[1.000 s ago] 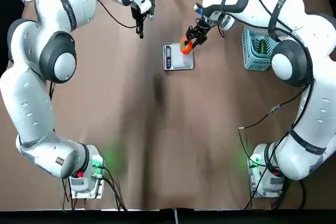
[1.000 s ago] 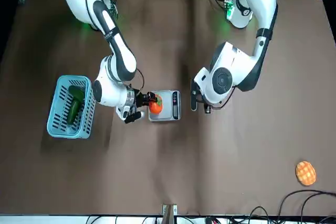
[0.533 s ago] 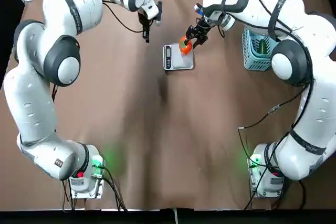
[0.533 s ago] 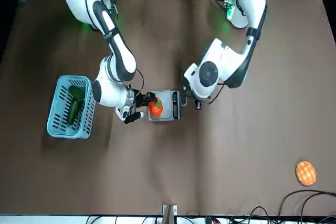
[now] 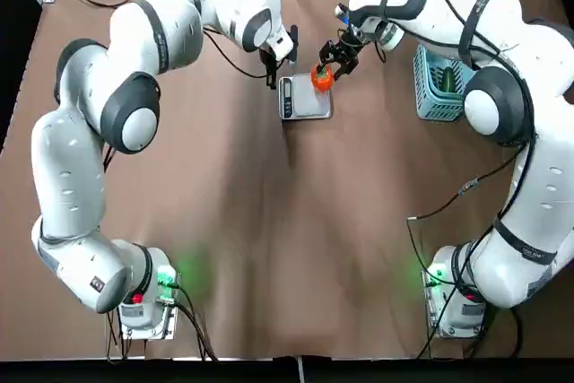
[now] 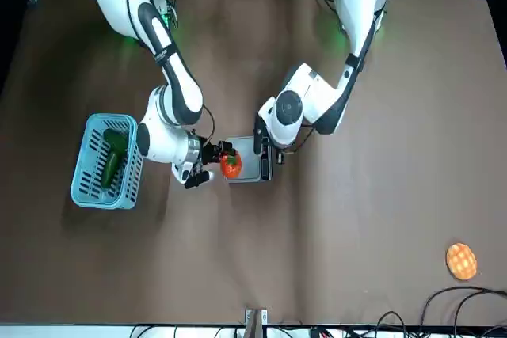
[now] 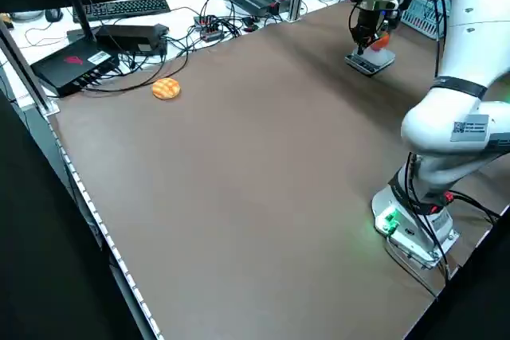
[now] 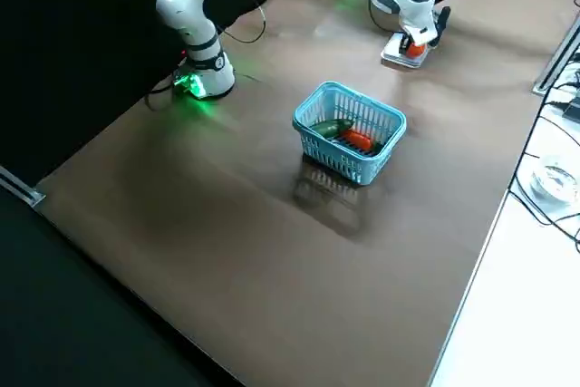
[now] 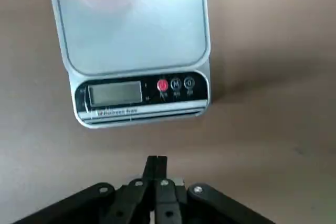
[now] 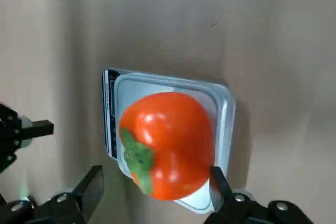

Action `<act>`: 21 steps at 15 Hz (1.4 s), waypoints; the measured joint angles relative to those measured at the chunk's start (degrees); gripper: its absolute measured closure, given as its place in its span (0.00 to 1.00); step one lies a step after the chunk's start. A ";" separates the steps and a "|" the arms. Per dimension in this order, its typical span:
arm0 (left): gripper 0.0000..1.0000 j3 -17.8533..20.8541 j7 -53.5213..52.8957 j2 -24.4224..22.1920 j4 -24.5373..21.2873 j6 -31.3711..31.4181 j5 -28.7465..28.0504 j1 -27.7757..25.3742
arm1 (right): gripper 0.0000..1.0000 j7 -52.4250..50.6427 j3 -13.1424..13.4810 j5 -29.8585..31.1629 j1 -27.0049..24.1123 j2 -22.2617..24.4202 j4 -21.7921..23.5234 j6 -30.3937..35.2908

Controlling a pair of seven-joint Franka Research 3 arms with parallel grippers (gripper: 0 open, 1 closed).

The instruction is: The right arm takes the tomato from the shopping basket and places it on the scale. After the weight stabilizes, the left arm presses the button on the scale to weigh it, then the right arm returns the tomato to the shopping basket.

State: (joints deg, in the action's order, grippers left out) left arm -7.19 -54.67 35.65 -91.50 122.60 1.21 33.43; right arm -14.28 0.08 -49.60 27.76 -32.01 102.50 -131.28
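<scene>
Tomato sits on the scale

The left gripper (image 9: 156,162) has its two fingers together. It is up above the table, by the screen side of the scale (image 9: 137,35). Small words under the grey screen (image 9: 116,93) seem to say "Electronic Scale". One button (image 9: 176,83) says M, and a red button (image 9: 162,85) is next to it. The round tomato (image 10: 168,140) is on the scale's plate, green top tilted to one side. The right gripper (image 10: 155,174) is at the tomato, with its fingers apart. The blue basket (image 8: 337,159) is well apart from the scale and holds a green vegetable (image 8: 333,127) and a red one (image 8: 358,140). Farther off, a waffle-like disc (image 7: 166,88) lies flat. A black box (image 7: 76,65) past it has a white label, too small to read.
</scene>
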 joint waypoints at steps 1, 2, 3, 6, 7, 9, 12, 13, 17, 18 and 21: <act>0.99 0.00 0.25 0.38 0.00 0.76 0.00 0.27 | 0.10 -0.17 0.18 0.00 -0.38 0.00 0.00 -0.02; 0.99 0.01 0.49 0.76 0.01 1.28 0.00 0.48 | 0.03 -0.73 0.29 0.01 -0.98 0.00 -0.03 -0.03; 0.99 0.01 0.71 1.10 0.01 1.48 0.00 0.70 | 0.00 -1.49 0.35 0.01 -1.75 0.00 -0.06 -0.03; 0.99 0.04 1.26 2.07 0.03 1.89 0.00 1.49 | 0.00 -3.59 0.58 1.57 -4.65 0.16 -0.63 0.24; 0.99 0.03 1.29 2.17 0.03 2.40 0.00 1.59 | 0.00 -3.63 1.10 2.80 -4.75 0.44 -0.98 0.23; 0.99 0.03 1.84 2.41 0.03 3.73 0.00 1.97 | 0.00 -3.62 2.97 7.32 -4.72 2.05 -1.84 0.17; 0.99 0.05 3.00 3.35 0.05 6.40 0.00 2.70 | 0.00 -3.61 7.84 16.71 -4.76 6.70 -4.38 1.70; 0.99 0.05 3.08 3.74 0.04 7.13 0.00 2.90 | 0.00 -3.58 9.84 20.52 -4.79 8.55 -5.66 3.80; 0.99 0.05 3.36 4.86 0.08 8.99 0.00 3.35 | 0.00 -1.30 16.25 34.37 -5.08 14.79 -11.11 13.02; 0.99 0.05 3.36 5.02 0.08 9.16 0.00 3.35 | 0.00 -0.45 17.46 35.94 -5.13 15.66 -12.87 16.17; 0.99 0.06 3.36 5.23 0.08 9.33 0.00 3.35 | 0.00 1.33 20.98 38.48 -5.14 16.79 -18.77 27.76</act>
State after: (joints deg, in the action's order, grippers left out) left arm -7.13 -51.32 40.88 -91.42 131.93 1.21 36.78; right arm -12.94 21.06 -11.13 22.62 -15.21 83.73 -103.51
